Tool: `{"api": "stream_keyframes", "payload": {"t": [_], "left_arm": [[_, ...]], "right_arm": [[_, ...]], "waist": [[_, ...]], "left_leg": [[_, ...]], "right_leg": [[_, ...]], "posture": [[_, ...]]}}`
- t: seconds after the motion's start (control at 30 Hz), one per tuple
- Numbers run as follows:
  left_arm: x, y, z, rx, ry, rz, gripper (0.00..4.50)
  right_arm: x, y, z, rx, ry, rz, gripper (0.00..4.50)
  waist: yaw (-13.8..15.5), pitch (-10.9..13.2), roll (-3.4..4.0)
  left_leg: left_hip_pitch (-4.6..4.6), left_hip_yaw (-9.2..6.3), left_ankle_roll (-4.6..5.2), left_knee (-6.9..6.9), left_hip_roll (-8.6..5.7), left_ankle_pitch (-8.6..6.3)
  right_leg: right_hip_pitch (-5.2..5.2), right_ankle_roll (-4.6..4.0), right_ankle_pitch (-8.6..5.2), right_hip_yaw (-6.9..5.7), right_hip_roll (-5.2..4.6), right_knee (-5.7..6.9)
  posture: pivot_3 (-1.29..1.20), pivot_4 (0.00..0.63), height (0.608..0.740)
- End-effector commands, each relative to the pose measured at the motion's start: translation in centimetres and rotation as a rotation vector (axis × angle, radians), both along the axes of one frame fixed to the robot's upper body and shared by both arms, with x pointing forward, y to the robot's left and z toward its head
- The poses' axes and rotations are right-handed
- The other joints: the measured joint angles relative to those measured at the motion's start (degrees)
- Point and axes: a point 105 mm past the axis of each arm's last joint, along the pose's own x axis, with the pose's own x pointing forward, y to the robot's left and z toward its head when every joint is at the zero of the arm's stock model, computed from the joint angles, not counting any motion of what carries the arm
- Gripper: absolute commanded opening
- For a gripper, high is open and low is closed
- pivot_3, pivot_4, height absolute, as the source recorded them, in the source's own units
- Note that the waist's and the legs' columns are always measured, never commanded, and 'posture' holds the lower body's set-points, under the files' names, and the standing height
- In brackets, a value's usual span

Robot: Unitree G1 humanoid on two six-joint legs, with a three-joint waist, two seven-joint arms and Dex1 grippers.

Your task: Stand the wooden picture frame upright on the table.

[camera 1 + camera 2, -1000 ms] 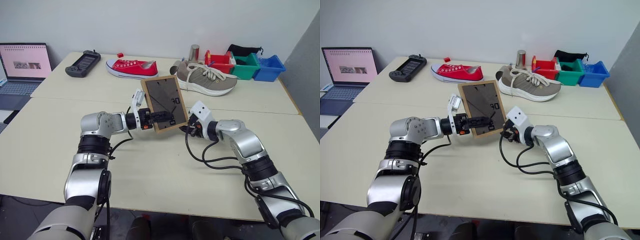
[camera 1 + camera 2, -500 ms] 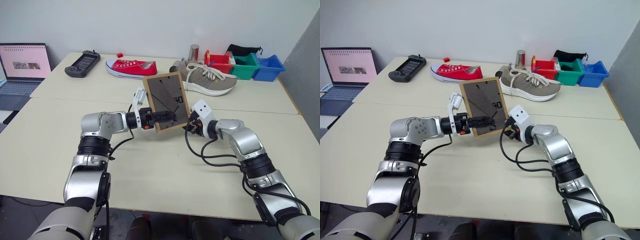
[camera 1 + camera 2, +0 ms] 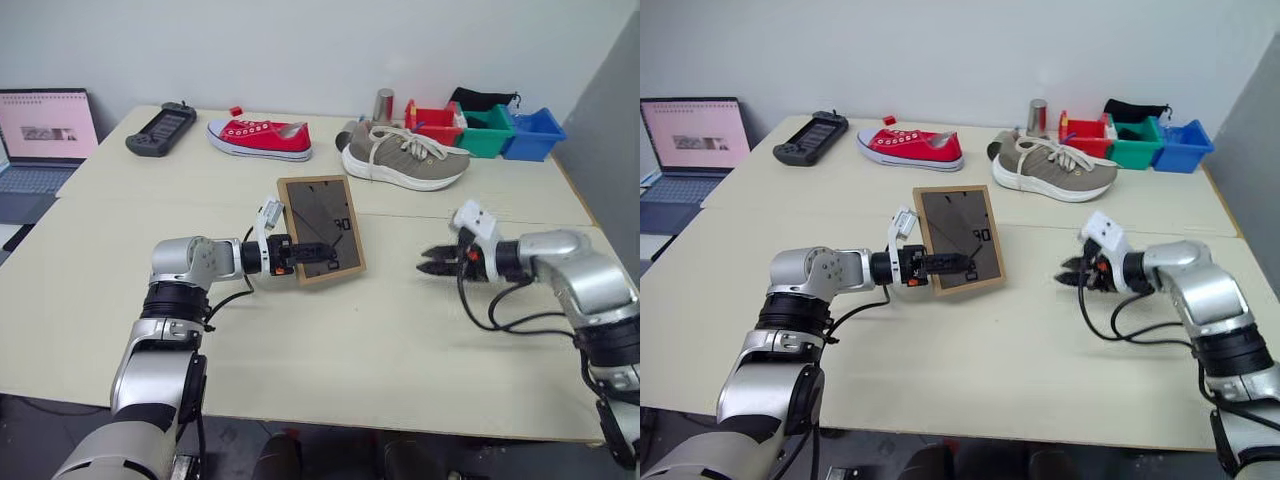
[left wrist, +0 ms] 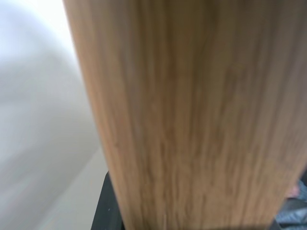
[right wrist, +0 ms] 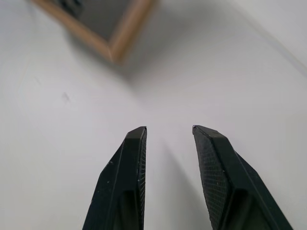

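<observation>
The wooden picture frame [image 3: 320, 230] is near the middle of the table [image 3: 300, 370], leaning back, with its dark grey back panel and black marks facing me. Its lower edge appears to rest on the tabletop. My left gripper [image 3: 333, 248] is shut on the frame from its left side, one black finger lying across the back panel. In the left wrist view the frame's light wood edge [image 4: 192, 120] is very close. My right gripper [image 3: 428, 262] hovers open and empty to the right of the frame, apart from it. A frame corner [image 5: 120, 38] lies beyond its fingers [image 5: 132, 163].
Along the back of the table are a game controller [image 3: 160, 128], a red sneaker [image 3: 258, 135], a grey sneaker [image 3: 405, 158], a metal cup [image 3: 383, 103] and red [image 3: 432, 120], green [image 3: 485, 130] and blue [image 3: 532, 135] bins. A laptop [image 3: 40, 130] sits at the far left.
My right gripper has drawn away from the frame's lower right corner, out to the right. The frame has come down a little with my left gripper still on it.
</observation>
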Motion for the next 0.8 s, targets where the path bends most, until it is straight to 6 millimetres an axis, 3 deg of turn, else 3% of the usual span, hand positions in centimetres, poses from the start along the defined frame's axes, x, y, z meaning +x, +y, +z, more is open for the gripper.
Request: {"api": "stream_keyframes", "payload": {"t": [0.03,0.13,0.27,0.53,0.7,0.8], "left_arm": [[0.0,-0.6,2.0,-0.016,-0.083,-0.031,1.03],[-0.1,-0.9,2.0,-0.017,-0.084,-0.039,1.03],[-0.2,-1.1,2.1,-0.019,-0.090,-0.052,1.03],[-0.8,-1.5,2.0,-0.011,-0.101,-0.083,1.03],[-1.2,-1.4,1.9,-0.012,-0.097,-0.088,1.03],[-1.4,-1.4,1.8,-0.013,-0.096,-0.091,1.03]], "right_arm": [[0.0,4.3,5.4,0.192,-0.047,0.101,1.60],[0.1,7.3,6.2,0.234,-0.032,0.147,1.60],[1.0,9.4,5.3,0.211,-0.027,0.158,1.60],[2.9,10.9,4.4,0.204,-0.016,0.145,1.60],[3.0,11.6,4.3,0.229,0.026,0.164,2.39],[2.9,12.1,4.1,0.237,0.064,0.177,3.14]], "waist": [[-0.48,0.00,0.00],[-0.18,-0.01,0.00],[0.43,0.00,0.00],[1.13,0.00,0.00],[1.09,0.00,0.00],[1.09,0.00,0.00]], "left_leg": [[0.03,0.01,0.01,0.00,0.05,0.00],[0.14,-0.04,0.01,-0.08,0.10,0.01],[-0.09,-0.07,-0.01,-0.02,-0.02,0.01],[-0.21,-0.13,-0.03,0.00,-0.05,0.02],[-0.20,-0.14,-0.03,0.00,-0.04,0.01],[-0.20,-0.14,-0.03,0.00,-0.03,0.01]], "right_leg": [[0.00,0.00,0.00,0.02,0.04,0.02],[0.02,-0.01,0.00,-0.02,0.08,0.09],[0.00,-0.01,0.00,-0.11,-0.05,0.03],[-0.06,-0.01,0.01,-0.25,-0.11,-0.03],[-0.06,-0.01,0.01,-0.27,-0.10,-0.01],[-0.07,-0.01,0.01,-0.28,-0.10,0.01]], "posture": [[0.00,0.150,0.740],[0.00,0.150,0.740],[0.00,0.150,0.740],[0.00,0.150,0.740],[0.00,0.150,0.740],[0.00,0.150,0.740]]}}
